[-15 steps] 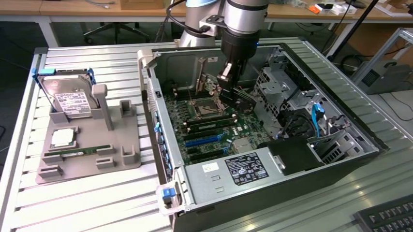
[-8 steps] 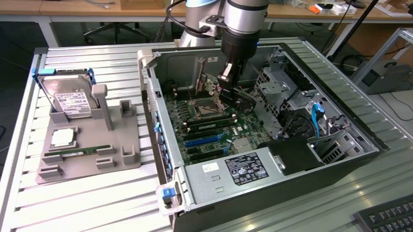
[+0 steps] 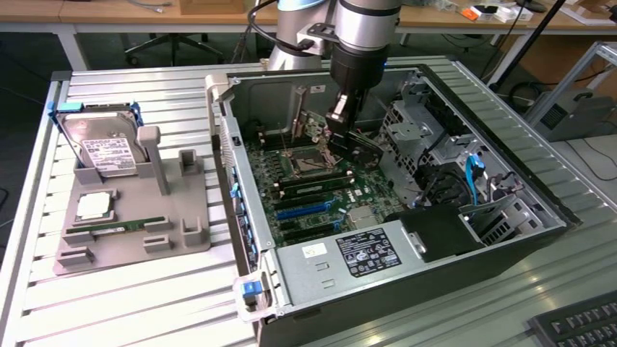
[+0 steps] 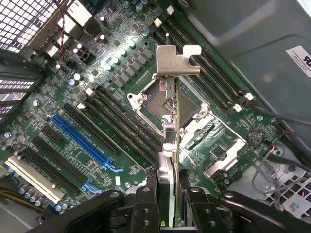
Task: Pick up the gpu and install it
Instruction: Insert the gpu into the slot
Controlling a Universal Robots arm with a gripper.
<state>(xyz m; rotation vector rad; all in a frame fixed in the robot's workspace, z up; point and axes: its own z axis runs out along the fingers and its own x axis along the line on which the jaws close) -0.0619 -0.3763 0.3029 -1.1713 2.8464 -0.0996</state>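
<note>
Claw (image 4: 172, 199) clamped on gpu (image 4: 177, 114), card edge-on upper-centre of ext. view, hanging over cpu socket (image 4: 148, 99) not blue slot (image 4: 80, 138): lower it off-line and you'd likely jam bracket (image 4: 178, 60) or gouge mobo (image 4: 112, 63), and slim grip may let it tilt.

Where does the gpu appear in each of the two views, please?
Exterior view: the gpu hangs below the gripper inside the open case.
Wrist view: the gpu is edge-on between the fingers, its silvery bracket farthest from them.
Shared landmark: the CPU socket on the motherboard.
</note>
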